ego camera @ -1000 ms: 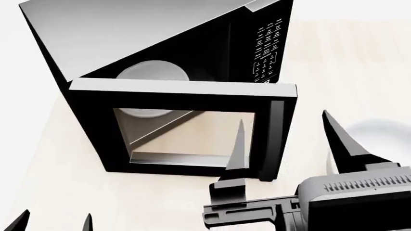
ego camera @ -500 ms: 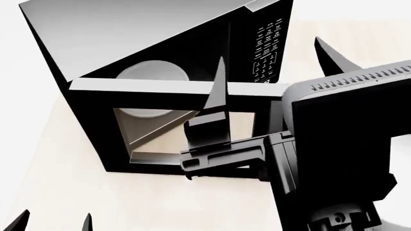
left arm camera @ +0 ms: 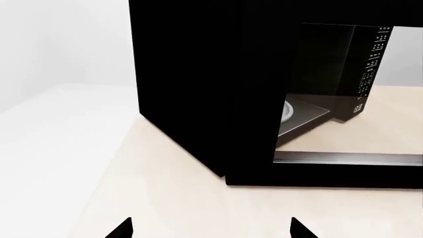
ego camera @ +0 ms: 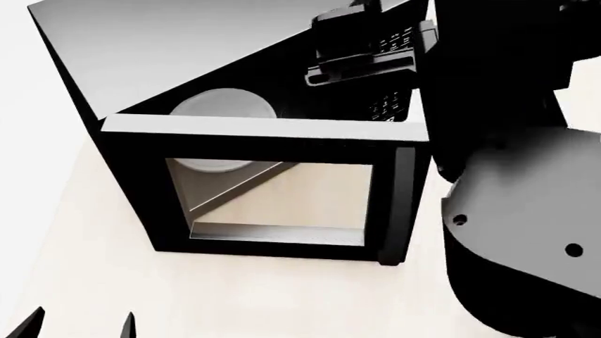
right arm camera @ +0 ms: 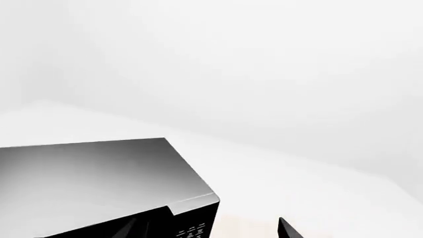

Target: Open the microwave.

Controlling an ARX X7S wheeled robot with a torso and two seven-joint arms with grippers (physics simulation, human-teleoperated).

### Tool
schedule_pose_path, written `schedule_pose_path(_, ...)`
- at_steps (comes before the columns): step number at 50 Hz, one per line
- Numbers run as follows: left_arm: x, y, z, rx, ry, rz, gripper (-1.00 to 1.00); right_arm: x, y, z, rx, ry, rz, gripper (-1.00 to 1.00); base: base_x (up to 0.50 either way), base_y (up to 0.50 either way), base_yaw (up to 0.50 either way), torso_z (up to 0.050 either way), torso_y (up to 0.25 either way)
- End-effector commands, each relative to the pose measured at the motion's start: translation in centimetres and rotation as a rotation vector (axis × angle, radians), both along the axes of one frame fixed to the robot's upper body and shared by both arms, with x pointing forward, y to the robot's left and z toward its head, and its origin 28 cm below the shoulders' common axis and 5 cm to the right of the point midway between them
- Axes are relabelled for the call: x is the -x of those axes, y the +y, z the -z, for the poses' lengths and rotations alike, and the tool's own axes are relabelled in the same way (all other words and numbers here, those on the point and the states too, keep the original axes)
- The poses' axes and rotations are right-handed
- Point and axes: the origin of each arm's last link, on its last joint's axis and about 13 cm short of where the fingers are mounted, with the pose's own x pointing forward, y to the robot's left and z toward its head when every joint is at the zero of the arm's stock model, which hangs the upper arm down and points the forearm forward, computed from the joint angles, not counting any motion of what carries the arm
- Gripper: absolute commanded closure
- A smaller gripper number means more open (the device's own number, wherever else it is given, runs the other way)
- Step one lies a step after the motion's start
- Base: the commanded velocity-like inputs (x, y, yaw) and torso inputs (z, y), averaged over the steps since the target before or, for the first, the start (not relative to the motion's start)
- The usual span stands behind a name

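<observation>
Your microwave [ego camera: 216, 84] sits on the pale counter [ego camera: 84, 282] with its door [ego camera: 272, 190] swung partly open toward you. The white turntable plate [ego camera: 221, 109] shows inside, and the handle [ego camera: 402, 204] runs down the door's right edge. Your left pincer [left arm camera: 210, 229] hangs low in front of the door, its tips spread apart and holding nothing. Your right pincer [right arm camera: 205, 229] is raised above the microwave's top near the keypad [ego camera: 390, 98]; it looks open, though only its tips show at the wrist view's edge.
</observation>
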Motion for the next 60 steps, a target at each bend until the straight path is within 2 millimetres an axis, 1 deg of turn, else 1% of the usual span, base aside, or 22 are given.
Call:
schedule_pose_path(1, 0.0, 0.0, 0.0, 0.003, 0.001, 0.001, -1.0, -2.1, 0.0, -2.5, 0.013, 0.069, 0.041, -1.0, 0.0, 0.0, 0.0, 0.0, 0.0)
schedule_pose_path(2, 0.0, 0.0, 0.0, 0.005, 0.001, 0.002, -1.0, -2.6, 0.0, -2.7, -0.004, 0.109, 0.022, -1.0, 0.0, 0.0, 0.0, 0.0, 0.0)
schedule_pose_path(3, 0.1, 0.1, 0.0, 0.005, 0.0, 0.002, -1.0, -2.7, -0.1, -2.9, 0.014, 0.116, 0.034, -1.0, 0.0, 0.0, 0.0, 0.0, 0.0)
schedule_pose_path(4, 0.1, 0.0, 0.0, 0.006, 0.001, 0.002, -1.0, -3.0, 0.0, -3.0, 0.002, 0.133, 0.007, -1.0, 0.0, 0.0, 0.0, 0.0, 0.0)
schedule_pose_path(5, 0.0, 0.1, -0.1, 0.006, 0.001, 0.001, -1.0, -3.3, -0.1, -3.1, 0.046, 0.142, 0.05, -1.0, 0.0, 0.0, 0.0, 0.0, 0.0)
schedule_pose_path(7, 0.1, 0.1, -0.1, 0.007, 0.0, 0.001, -1.0, -3.7, -0.2, -3.4, 0.009, 0.173, 0.024, -1.0, 0.0, 0.0, 0.0, 0.0, 0.0)
schedule_pose_path(9, 0.1, 0.1, -0.2, 0.009, -0.001, -0.001, -1.0, -4.2, -0.3, -3.5, 0.013, 0.221, 0.027, -1.0, 0.0, 0.0, 0.0, 0.0, 0.0)
schedule_pose_path(11, 0.1, 0.1, -0.2, 0.01, 0.0, -0.001, -1.0, -4.6, -0.4, -3.5, -0.023, 0.284, 0.027, -1.0, 0.0, 0.0, 0.0, 0.0, 0.0)
schedule_pose_path(14, 0.1, 0.1, -0.1, 0.011, 0.001, 0.0, -1.0, -5.1, -0.6, -3.6, -0.01, 0.308, 0.028, -1.0, 0.0, 0.0, 0.0, 0.0, 0.0)
schedule_pose_path(15, 0.0, 0.1, -0.1, 0.011, 0.002, 0.001, -1.0, -5.4, -0.7, -3.7, -0.046, 0.326, -0.003, -1.0, 0.0, 0.0, 0.0, 0.0, 0.0)
schedule_pose_path(16, 0.0, 0.1, -0.1, 0.011, 0.003, 0.002, -1.0, -5.6, -0.7, -3.8, -0.048, 0.354, 0.004, -1.0, 0.0, 0.0, 0.0, 0.0, 0.0)
schedule_pose_path(19, 0.1, 0.1, -0.1, 0.01, 0.003, 0.002, -1.0, -6.2, -0.8, -4.1, -0.04, 0.367, 0.023, -1.0, 0.0, 0.0, 0.0, 0.0, 0.0)
schedule_pose_path(25, 0.0, 0.1, -0.1, 0.009, 0.004, 0.0, -1.0, -7.0, -0.8, -4.0, -0.063, 0.43, 0.037, -1.0, 0.0, 0.0, 0.0, 0.0, 0.0)
schedule_pose_path(38, 0.0, 0.1, -0.1, 0.009, 0.004, 0.005, -1.0, -8.3, -0.5, -3.1, -0.091, 0.524, 0.032, -1.0, 0.0, 0.0, 0.0, 0.0, 0.0)
schedule_pose_path(43, 0.0, 0.1, -0.1, 0.011, 0.002, 0.007, -1.0, -8.8, -0.5, -2.0, -0.116, 0.573, 0.005, -1.0, 0.0, 0.0, 0.0, 0.0, 0.0)
schedule_pose_path(45, 0.0, 0.1, -0.1, 0.009, 0.001, 0.005, -1.0, -9.3, -0.4, -1.4, -0.114, 0.579, 0.009, -1.0, 0.0, 0.0, 0.0, 0.0, 0.0)
schedule_pose_path(51, 0.0, 0.2, -0.1, 0.009, 0.0, 0.003, -1.0, -9.8, -0.3, -0.5, -0.102, 0.594, 0.019, -1.0, 0.0, 0.0, 0.0, 0.0, 0.0)
schedule_pose_path(60, 0.0, 0.2, -0.1, 0.011, -0.001, 0.002, -1.0, -10.3, -0.2, 0.3, -0.108, 0.61, 0.013, -1.0, 0.0, 0.0, 0.0, 0.0, 0.0)
